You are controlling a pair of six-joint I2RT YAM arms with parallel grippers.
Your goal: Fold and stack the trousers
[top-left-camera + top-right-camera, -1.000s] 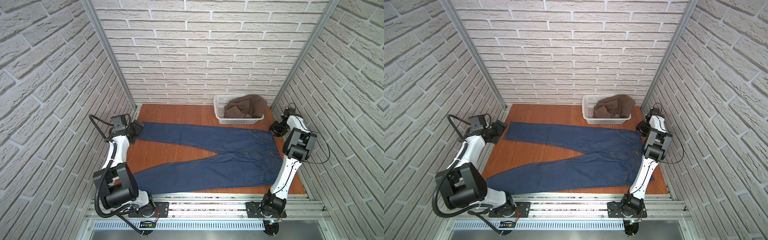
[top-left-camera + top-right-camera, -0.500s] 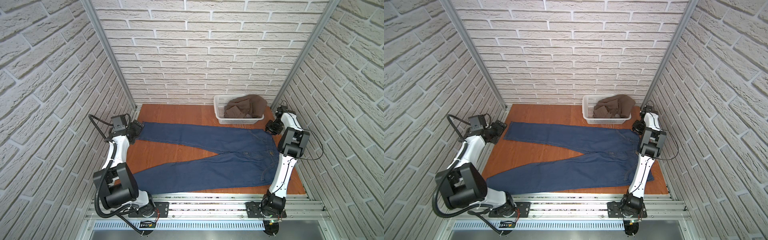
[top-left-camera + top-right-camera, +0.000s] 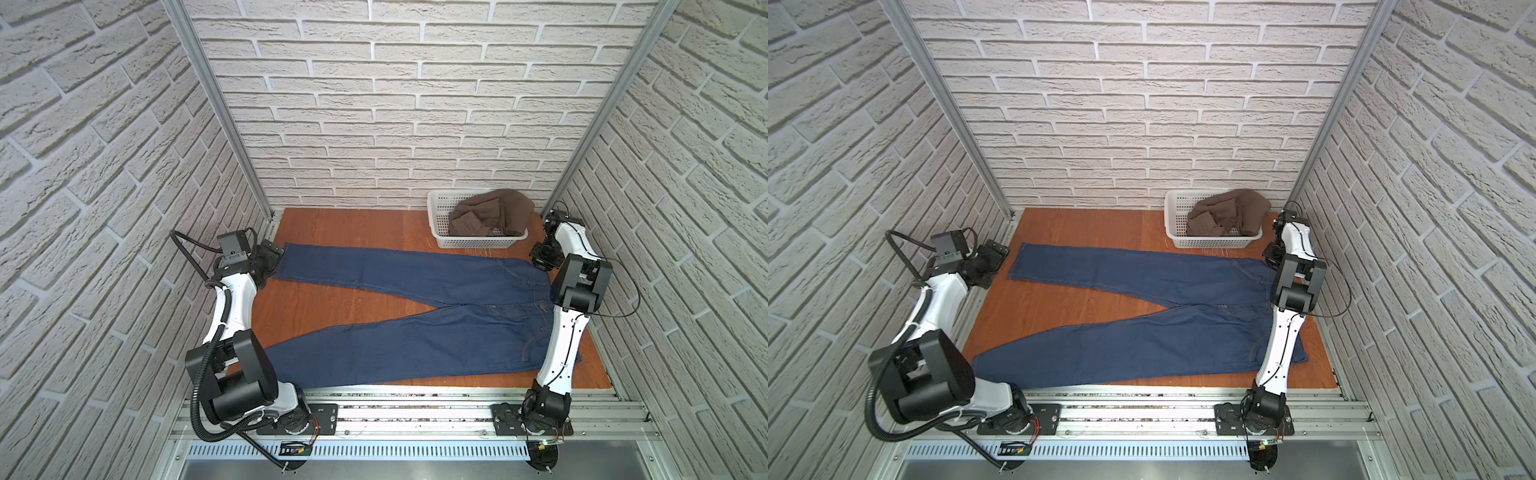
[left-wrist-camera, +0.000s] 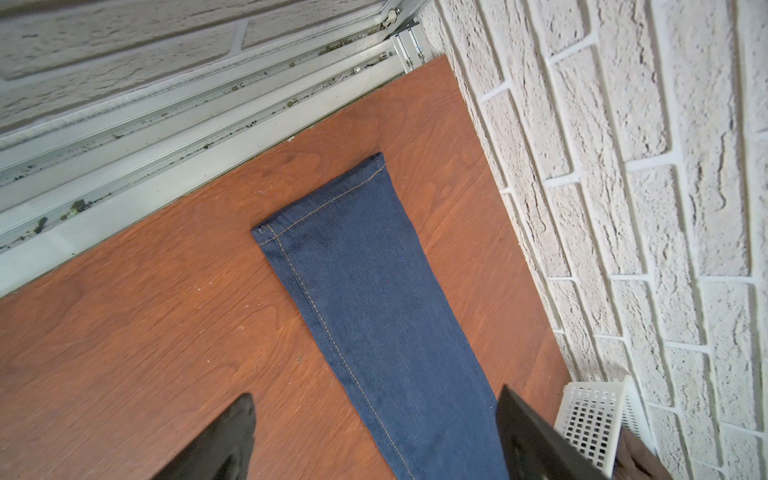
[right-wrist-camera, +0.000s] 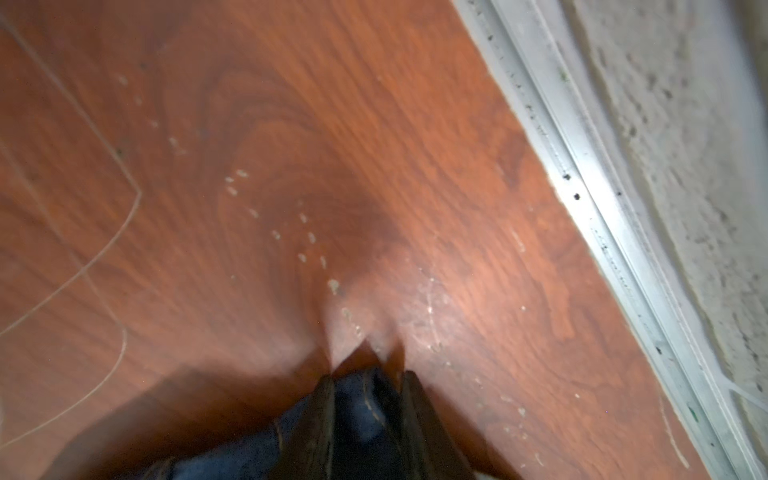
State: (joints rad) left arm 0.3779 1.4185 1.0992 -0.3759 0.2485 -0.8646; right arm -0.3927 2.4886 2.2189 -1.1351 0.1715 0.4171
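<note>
Since the trousers lie spread flat on the table, nothing's folded yet; right gripper pinches denim at the waist end, left gripper hangs wide open by a leg hem.

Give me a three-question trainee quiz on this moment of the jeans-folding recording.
1. True or false: the jeans are already folded in half.
2. What lies in the white basket? A) brown cloth B) socks C) nothing
3. Which pincer has denim between its fingers?
Key: 1 false, they lie spread flat with the legs apart; 2 A; 3 the right pincer, while the left pincer is open near a leg's hem.
</note>
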